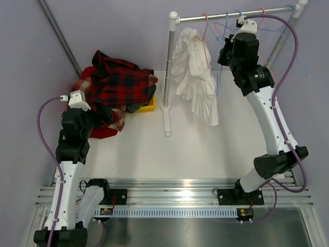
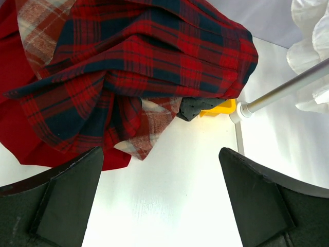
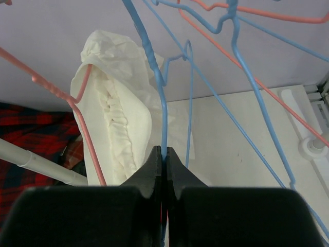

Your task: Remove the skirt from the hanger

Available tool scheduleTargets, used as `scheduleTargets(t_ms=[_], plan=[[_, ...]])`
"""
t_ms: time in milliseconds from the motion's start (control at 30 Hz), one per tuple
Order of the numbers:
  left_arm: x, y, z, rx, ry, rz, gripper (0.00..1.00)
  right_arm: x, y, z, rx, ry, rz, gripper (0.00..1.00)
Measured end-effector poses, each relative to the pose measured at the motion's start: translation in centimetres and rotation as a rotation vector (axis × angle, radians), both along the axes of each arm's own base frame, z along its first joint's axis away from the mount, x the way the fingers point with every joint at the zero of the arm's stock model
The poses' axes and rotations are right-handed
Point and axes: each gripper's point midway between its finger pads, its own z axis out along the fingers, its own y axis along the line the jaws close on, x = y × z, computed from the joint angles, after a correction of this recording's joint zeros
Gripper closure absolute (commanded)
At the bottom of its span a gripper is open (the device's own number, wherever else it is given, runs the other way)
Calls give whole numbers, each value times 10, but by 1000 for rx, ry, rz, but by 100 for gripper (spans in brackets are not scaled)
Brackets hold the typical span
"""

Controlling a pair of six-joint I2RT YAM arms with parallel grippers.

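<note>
Now: white ruffled fabric skirt hangs just left of right hand, long axis vertical, on pink wire hanger. Right hand nearer, pinched shut on blue wire hanger. Left hand wide, well apart, facing red plaid cloth pile.

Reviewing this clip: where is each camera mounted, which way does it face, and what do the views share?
Top external: above and behind the robot, looking down at the table; the left arm and right arm both show.
Left wrist: low over the table, facing the plaid pile; its jaws frame the bottom, wide apart.
Right wrist: held high, facing the white skirt; its jaws are shut on a blue hanger.
Shared: white skirt, plaid pile and rack pole appear in all three.
</note>
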Motion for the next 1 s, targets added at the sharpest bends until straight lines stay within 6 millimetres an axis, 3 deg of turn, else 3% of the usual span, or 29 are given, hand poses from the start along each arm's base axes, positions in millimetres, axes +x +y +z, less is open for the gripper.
scheduleTargets(t_ms=[33, 100, 133, 233, 333, 433, 600, 700, 833, 1000], plan=[[0, 0, 0, -1, 1, -2, 1, -3, -3, 1, -6, -4, -9, 95], [0, -1, 1, -2, -3, -5, 1, -9, -7, 4, -11, -10, -21, 71], [0, -1, 1, -2, -6, -6, 1, -11, -9, 6, -14, -13, -26, 41], [-2, -1, 2, -1, -10, -7, 1, -19, -14, 12, -22, -21, -32, 18], [-2, -1, -4, 1, -7, -6, 1, -27, -16, 20, -24, -35, -28, 11], [-3, -1, -14, 1, 14, -6, 1, -36, -16, 34, -11, -55, -8, 12], [-3, 0, -18, 3, 25, -2, 1, -49, 6, 64, 53, -116, 124, 14], [-3, 1, -18, 5, 25, 1, 1, -50, 21, 68, 78, -119, 202, 16], [-3, 1, -18, 10, 25, 3, 1, -37, 39, 58, 97, -89, 269, 16], [-4, 2, -17, 14, 22, 5, 1, -9, 56, 20, 96, 3, 302, 18]])
